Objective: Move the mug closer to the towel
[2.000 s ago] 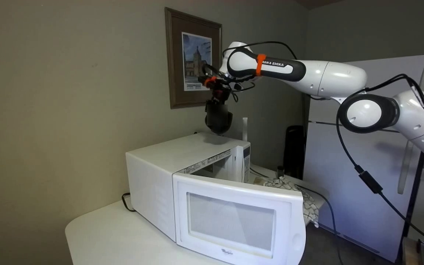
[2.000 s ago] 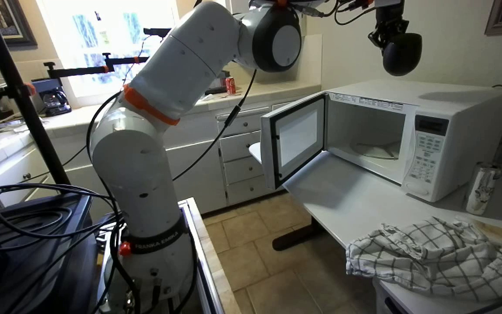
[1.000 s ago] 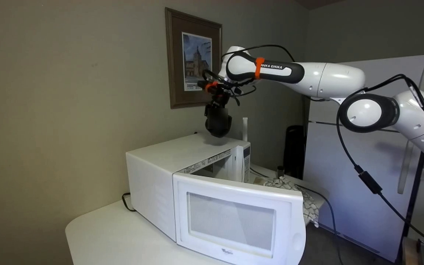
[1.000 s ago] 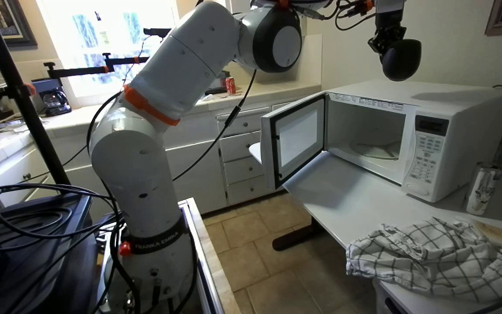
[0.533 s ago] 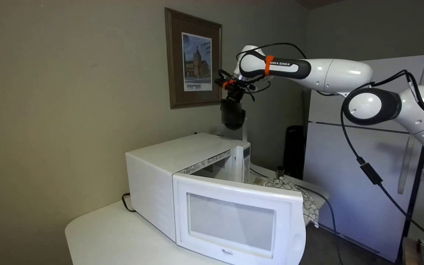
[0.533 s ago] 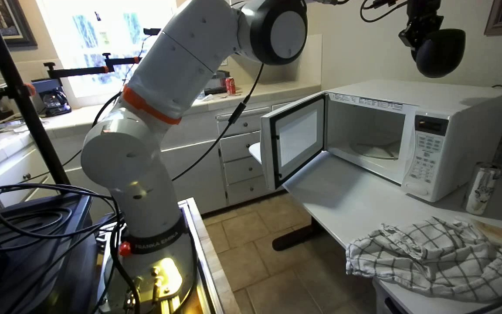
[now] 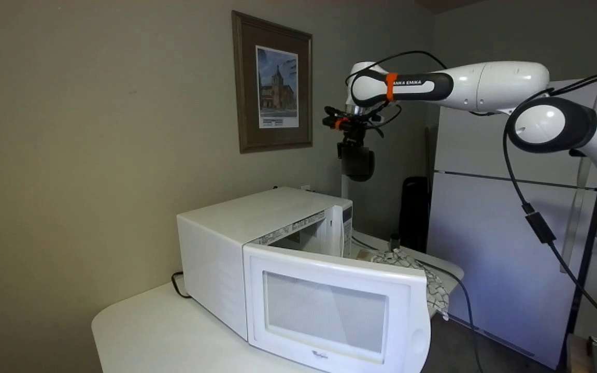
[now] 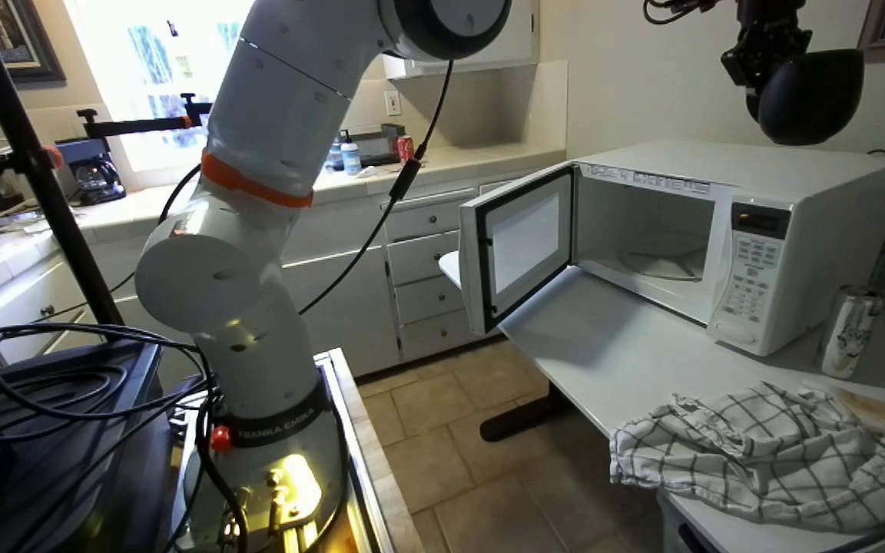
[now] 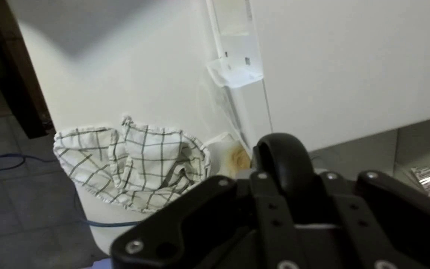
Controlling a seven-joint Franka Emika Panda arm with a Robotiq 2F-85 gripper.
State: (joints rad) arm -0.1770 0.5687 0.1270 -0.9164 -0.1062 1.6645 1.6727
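The black mug (image 8: 813, 98) hangs aloft, rounded end down, well apart from the crumpled, dark-checked white towel (image 8: 767, 455) lying lower

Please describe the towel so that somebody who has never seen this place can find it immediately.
Look for the white microwave with its door open, standing on a white table. The towel lies rumpled at the table's edge, nearer the control panel than the door. Unlike the printed can close by, it is white cloth crossed by dark grid lines.
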